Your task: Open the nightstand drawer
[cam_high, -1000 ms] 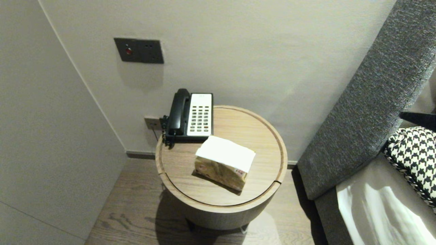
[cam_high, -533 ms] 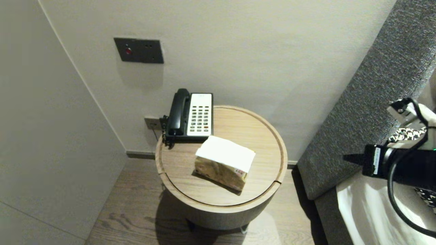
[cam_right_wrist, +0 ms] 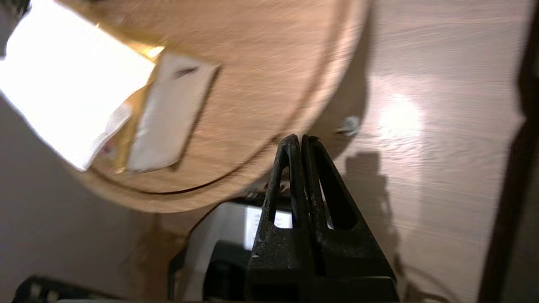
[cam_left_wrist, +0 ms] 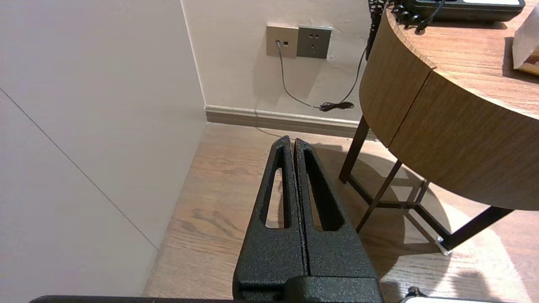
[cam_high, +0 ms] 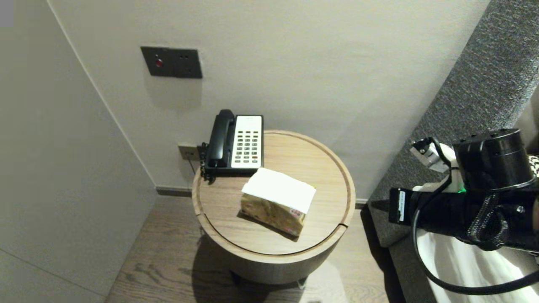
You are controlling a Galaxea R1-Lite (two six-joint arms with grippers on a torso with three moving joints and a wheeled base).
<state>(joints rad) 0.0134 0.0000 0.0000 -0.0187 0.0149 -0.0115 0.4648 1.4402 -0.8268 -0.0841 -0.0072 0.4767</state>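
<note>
It seems the approach step: right gripper point(cam_right_wrist: 301, 136), claw together and empty, beside the round table point(cam_high: 269, 253) bearing a tissue pack point(cam_high: 278, 201); next it needs opening. Left gripper point(cam_left_wrist: 293, 139), also together, parked below the table top

White-topped tissue pack point(cam_high: 278, 198), black-and-white phone point(cam_high: 236, 143), light wood table point(cam_high: 324, 168), black right claw point(cam_right_wrist: 300, 138)

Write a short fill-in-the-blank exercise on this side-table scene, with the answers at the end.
1. On the telephone, the black handset lies to the ____ of the keypad in the head view.
2. The tissue pack lies on a table whose top is ____ in shape.
3. The right gripper, off to the table's right, has its fingers ____.
4. The left gripper, fingers together, hangs beside the table above the wooden ____.
Missing words: left; round; shut; floor.
</note>
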